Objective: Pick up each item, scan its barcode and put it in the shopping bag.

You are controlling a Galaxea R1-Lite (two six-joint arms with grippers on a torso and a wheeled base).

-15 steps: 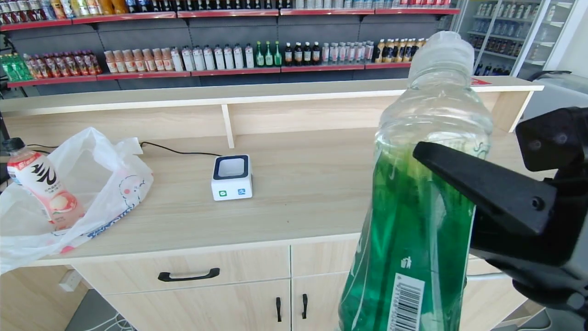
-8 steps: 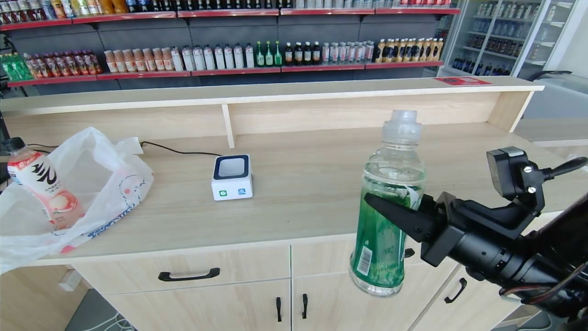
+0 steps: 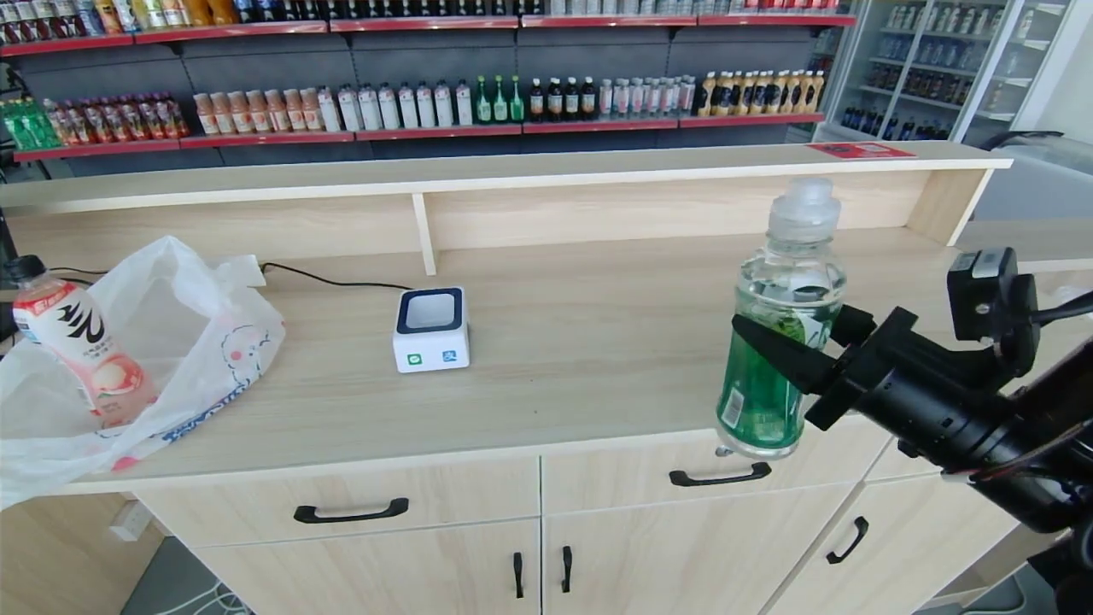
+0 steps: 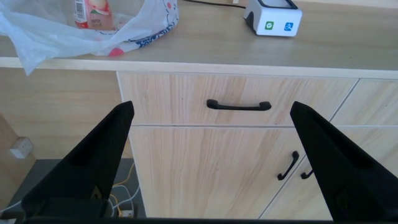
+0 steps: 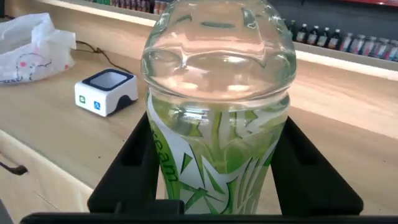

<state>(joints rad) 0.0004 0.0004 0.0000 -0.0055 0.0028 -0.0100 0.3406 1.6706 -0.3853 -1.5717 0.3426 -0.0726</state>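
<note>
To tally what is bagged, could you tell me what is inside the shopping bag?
A pink-labelled drink bottle stands tilted in the shopping bag. Crumpled plastic covers the bag's floor, so anything lying flat there cannot be seen.

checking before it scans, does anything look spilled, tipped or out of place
Nothing is spilled or damaged. The pink drink bottle leans tilted inside the shopping bag, whose plastic droops over the front edge of the counter. The green bottle is near upright in the right gripper.
</note>
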